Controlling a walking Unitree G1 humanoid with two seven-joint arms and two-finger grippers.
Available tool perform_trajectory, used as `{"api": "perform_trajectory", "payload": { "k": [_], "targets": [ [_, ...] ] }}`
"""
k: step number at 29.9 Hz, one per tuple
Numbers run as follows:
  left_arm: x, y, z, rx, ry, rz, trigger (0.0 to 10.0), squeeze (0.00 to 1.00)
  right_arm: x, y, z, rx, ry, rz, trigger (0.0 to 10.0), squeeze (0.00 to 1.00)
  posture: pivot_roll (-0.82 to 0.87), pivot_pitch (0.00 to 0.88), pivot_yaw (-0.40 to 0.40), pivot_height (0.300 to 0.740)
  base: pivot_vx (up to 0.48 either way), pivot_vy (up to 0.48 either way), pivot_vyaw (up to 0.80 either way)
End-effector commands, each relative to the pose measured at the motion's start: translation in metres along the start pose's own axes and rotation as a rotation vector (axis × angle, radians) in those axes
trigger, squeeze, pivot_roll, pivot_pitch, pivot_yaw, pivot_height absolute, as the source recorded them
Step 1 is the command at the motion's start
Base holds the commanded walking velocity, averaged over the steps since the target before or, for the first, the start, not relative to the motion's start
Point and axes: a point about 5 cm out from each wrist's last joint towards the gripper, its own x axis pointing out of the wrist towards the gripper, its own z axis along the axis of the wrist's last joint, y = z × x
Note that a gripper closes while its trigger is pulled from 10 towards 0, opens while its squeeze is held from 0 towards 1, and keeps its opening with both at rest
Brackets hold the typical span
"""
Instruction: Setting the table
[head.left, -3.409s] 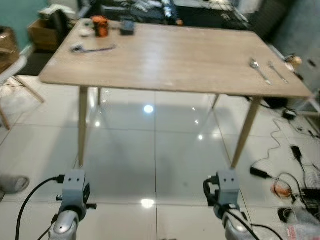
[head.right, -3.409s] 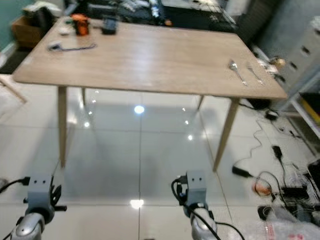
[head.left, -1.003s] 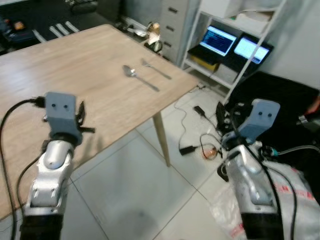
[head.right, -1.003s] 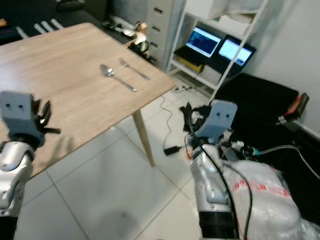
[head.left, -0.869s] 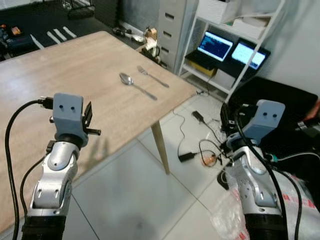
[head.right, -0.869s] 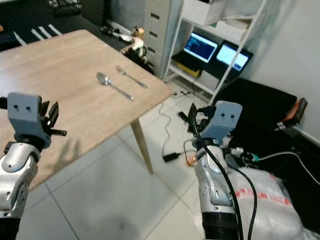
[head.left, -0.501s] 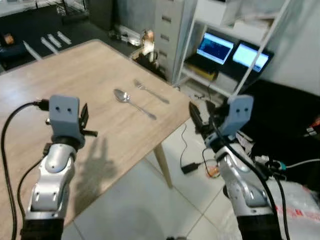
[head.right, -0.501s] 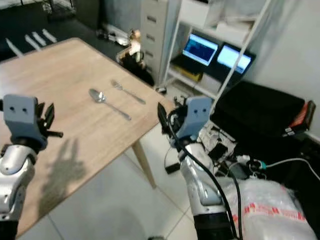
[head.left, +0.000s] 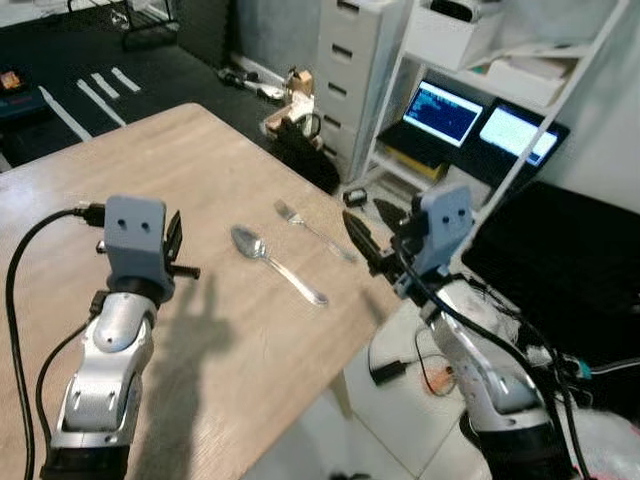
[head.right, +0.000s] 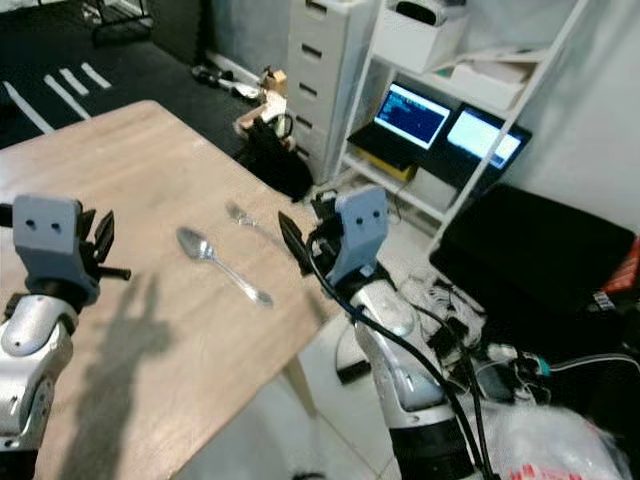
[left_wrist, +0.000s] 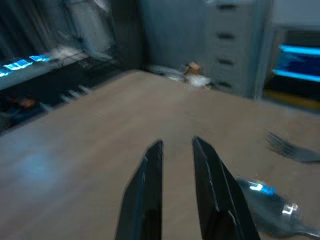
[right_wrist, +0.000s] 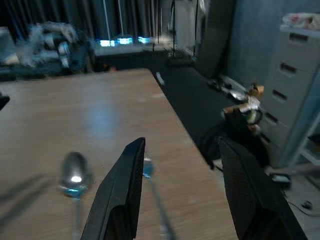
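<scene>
The fork (head.left: 312, 229) is being approached by the right gripper (head.left: 366, 240), fingers spread and empty, its long axis running toward the corner of the wooden table (head.left: 120, 170) beside the spoon (head.left: 275, 262), while the narrowly parted, empty left gripper (left_wrist: 176, 192) is being held farther off.

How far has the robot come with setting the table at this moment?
Little looks done: the spoon and fork lie loose near the corner of the wooden table, side by side, with no plate seen. In hand: nothing; the right gripper is open above the fork, and the left gripper hangs over the table beside the spoon, slightly parted. Picking up and placing the cutlery is left.
</scene>
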Motion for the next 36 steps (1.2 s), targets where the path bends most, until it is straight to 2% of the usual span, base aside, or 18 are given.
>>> {"api": "perform_trajectory", "payload": {
  "k": [1, 2, 4, 5, 6, 7, 9, 17, 18, 19, 21, 23, 24, 30, 36],
  "targets": [
    [-0.014, -0.003, -0.011, 0.013, 0.081, -0.108, 10.0, 0.00, -0.001, 0.012, 0.001, -0.008, 0.035, 0.101, 10.0, 0.00, 0.02, 0.061, 0.024, 0.740, 0.000, 0.000, 0.00],
    [-0.014, -0.003, -0.011, 0.013, 0.081, -0.108, 10.0, 0.00, -0.001, 0.012, 0.001, -0.008, 0.035, 0.101, 10.0, 0.00, 0.02, 0.061, 0.024, 0.740, 0.000, 0.000, 0.00],
    [-0.022, -0.002, -0.016, 0.029, 0.141, -0.209, 10.0, 0.00, -0.001, 0.016, 0.000, -0.024, 0.069, 0.149, 10.0, 0.00, 0.02, 0.061, 0.024, 0.740, 0.000, 0.000, 0.00],
    [-0.022, -0.002, -0.016, 0.029, 0.141, -0.209, 10.0, 0.00, -0.001, 0.016, 0.000, -0.024, 0.069, 0.149, 10.0, 0.00, 0.02, 0.061, 0.024, 0.740, 0.000, 0.000, 0.00],
    [-0.024, 0.001, -0.018, 0.035, 0.164, -0.234, 10.0, 0.00, -0.001, 0.016, -0.001, -0.031, 0.077, 0.146, 10.0, 0.00, 0.03, 0.066, 0.019, 0.740, 0.000, 0.000, 0.00],
    [-0.031, 0.012, -0.015, 0.023, 0.181, -0.314, 10.0, 0.00, 0.001, 0.014, -0.003, -0.040, 0.097, 0.134, 10.0, 0.00, 0.03, 0.069, 0.017, 0.740, 0.000, 0.000, 0.00],
    [-0.034, 0.015, -0.013, -0.005, 0.189, -0.354, 10.0, 0.00, 0.002, 0.014, -0.004, -0.031, 0.102, 0.133, 10.0, 0.00, 0.03, 0.069, 0.017, 0.740, 0.000, 0.000, 0.00],
    [-0.034, 0.015, -0.013, -0.005, 0.189, -0.354, 10.0, 0.00, 0.002, 0.014, -0.004, -0.031, 0.102, 0.133, 10.0, 0.00, 0.03, 0.069, 0.017, 0.740, 0.000, 0.000, 0.00],
    [-0.050, 0.038, -0.004, 0.024, 0.227, -0.494, 10.0, 0.00, 0.004, 0.022, -0.018, 0.015, 0.170, 0.182, 10.0, 0.00, 0.06, 0.084, 0.004, 0.740, 0.000, 0.000, 0.00],
    [-0.050, 0.038, -0.004, 0.024, 0.227, -0.494, 10.0, 0.00, 0.004, 0.022, -0.018, 0.015, 0.170, 0.182, 10.0, 0.00, 0.06, 0.084, 0.004, 0.740, 0.000, 0.000, 0.00],
    [-0.063, 0.059, 0.006, 0.114, 0.274, -0.605, 10.0, 0.00, 0.008, 0.032, -0.040, 0.054, 0.254, 0.207, 10.0, 0.00, 0.07, 0.086, 0.001, 0.740, 0.000, 0.000, 0.00],
    [-0.065, 0.060, 0.008, 0.132, 0.285, -0.616, 10.0, 0.00, 0.015, 0.036, -0.052, 0.069, 0.288, 0.178, 10.0, 0.03, 0.07, 0.085, -0.001, 0.740, 0.000, 0.000, 0.00],
    [-0.066, 0.056, 0.007, 0.127, 0.288, -0.621, 10.0, 0.00, 0.018, 0.040, -0.057, 0.079, 0.306, 0.180, 10.0, 1.00, 0.08, 0.087, -0.003, 0.740, 0.000, 0.000, 0.00],
    [-0.073, 0.046, 0.004, 0.103, 0.306, -0.660, 10.0, 0.00, 0.023, 0.053, -0.063, 0.115, 0.330, 0.239, 10.0, 1.00, 0.08, 0.092, -0.007, 0.740, 0.000, 0.000, 0.00],
    [-0.072, 0.043, 0.004, 0.082, 0.305, -0.668, 10.0, 0.00, 0.034, 0.055, -0.067, 0.186, 0.335, 0.188, 10.0, 1.00, 0.09, 0.094, -0.011, 0.740, 0.000, 0.000, 0.00]
  ]
}}
